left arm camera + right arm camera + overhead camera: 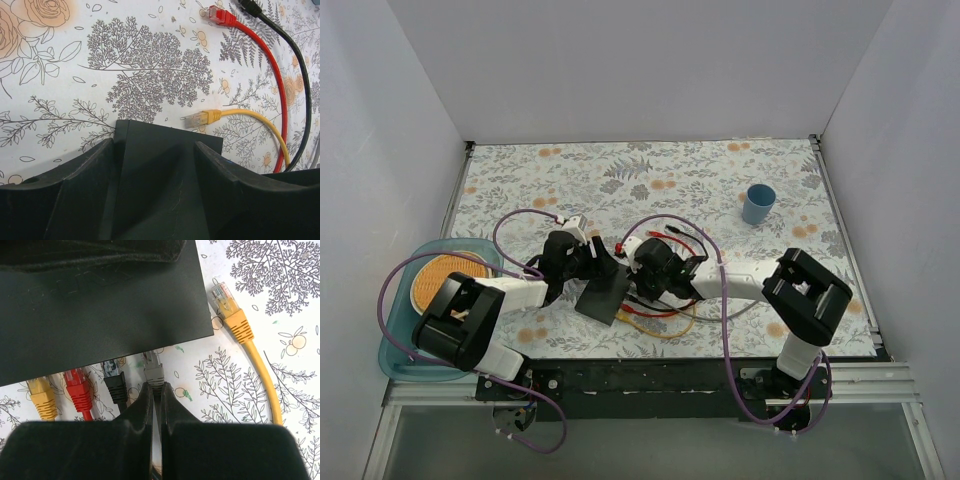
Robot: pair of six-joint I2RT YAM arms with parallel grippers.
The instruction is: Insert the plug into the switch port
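The flat black switch box lies between my two grippers. My left gripper is shut on the box; in the left wrist view its jaws grip the box from both sides. My right gripper is shut on the grey plug just behind its boot, and the plug's tip reaches the box's near edge. Yellow, red and black plugs sit at the same edge to the left. I cannot see the ports themselves.
A loose yellow plug lies right of the box, also in the left wrist view, near a red plug and a black cable. A blue cup stands far right. A teal tray with an orange plate is at left.
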